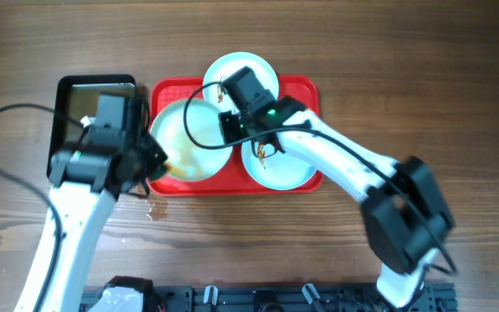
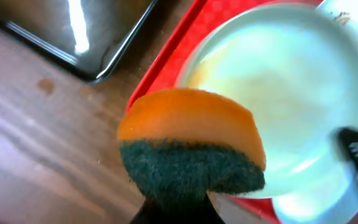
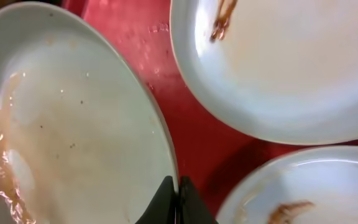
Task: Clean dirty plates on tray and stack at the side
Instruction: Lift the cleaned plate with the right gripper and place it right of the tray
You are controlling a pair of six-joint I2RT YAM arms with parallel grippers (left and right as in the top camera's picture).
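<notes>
Overhead layout: dark pan [image 1: 76,100], then red tray [image 1: 307,90] carrying three plates [image 1: 219,68].
Left gripper [image 1: 156,160]: clenched on orange-green sponge [image 2: 191,149] at left plate [image 1: 189,143] edge.
Right gripper [image 3: 178,190]: pinching left plate's rim.

Overhead: the right arm [image 1: 336,160] hides part of the rear plate [image 1: 219,69]. Left wrist: the sponge [image 2: 191,149] masks the left tool [image 2: 176,211], seemingly clamped on it.

Bright, even overhead light with soft shadows. Left wrist view blurry: glare streak on dark pan [image 2: 76,28], background out of focus, plate [image 2: 284,93] washed out. Right wrist view sharper.
</notes>
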